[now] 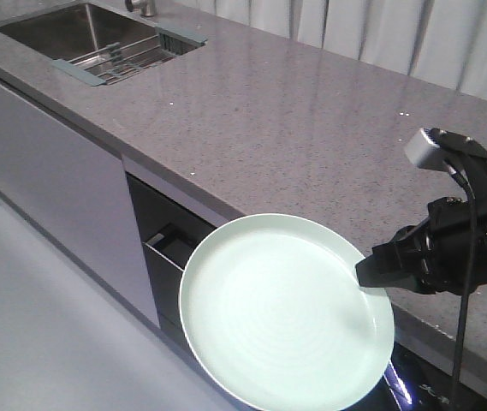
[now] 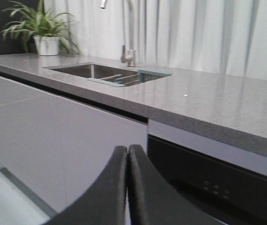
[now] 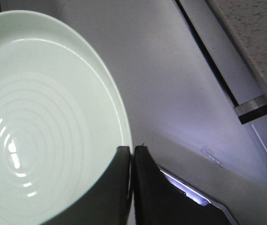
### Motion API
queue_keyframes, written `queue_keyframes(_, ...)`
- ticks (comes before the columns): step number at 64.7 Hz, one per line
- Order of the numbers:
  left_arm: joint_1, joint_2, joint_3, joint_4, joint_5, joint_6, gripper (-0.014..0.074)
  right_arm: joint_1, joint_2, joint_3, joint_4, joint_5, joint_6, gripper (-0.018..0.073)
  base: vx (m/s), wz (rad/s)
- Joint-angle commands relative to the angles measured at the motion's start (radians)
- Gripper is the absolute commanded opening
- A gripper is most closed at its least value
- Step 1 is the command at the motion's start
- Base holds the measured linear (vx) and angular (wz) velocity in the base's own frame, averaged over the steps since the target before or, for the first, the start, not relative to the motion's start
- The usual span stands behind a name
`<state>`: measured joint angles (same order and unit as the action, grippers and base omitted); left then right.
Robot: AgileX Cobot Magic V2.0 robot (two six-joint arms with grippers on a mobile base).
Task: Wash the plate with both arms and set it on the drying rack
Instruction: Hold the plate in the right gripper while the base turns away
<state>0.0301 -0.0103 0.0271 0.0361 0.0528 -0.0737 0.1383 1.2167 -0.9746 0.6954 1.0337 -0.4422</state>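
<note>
Black right tool (image 1: 365,276), held aslant, pinches the plate (image 1: 277,317) at its rim.

High front view angled down on the countertop (image 1: 294,111), sink (image 1: 63,30) at eleven o'clock, left wrist view low and level toward that same sink, right wrist view tight on the plate (image 3: 44,117), shared with front

We see the plate (image 1: 269,317) as smooth and glossy, like glazed ceramic, catching bright highlights. The tabletop (image 1: 294,120) looks like speckled grey stone with a soft sheen. The sink (image 1: 55,30) and the drying rack (image 1: 127,62) rods are steel, the rack's ends grey-blue plastic. The right tool (image 1: 367,276) looks matt black.
</note>
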Motion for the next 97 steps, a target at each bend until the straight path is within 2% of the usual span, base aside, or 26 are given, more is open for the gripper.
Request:
queue_keyframes(1,-0.006,-0.015,-0.026,-0.01,-0.074,-0.003,-0.0006,-0.001,-0.026,-0.024,0.047,-0.018,-0.011,-0.0008,-0.06,0.38)
queue_keyframes(97,-0.006,-0.015,-0.026,-0.01,-0.074,-0.003,-0.0006,-0.001,-0.026,-0.024,0.047,-0.017,-0.011,-0.0008,-0.05,0.39)
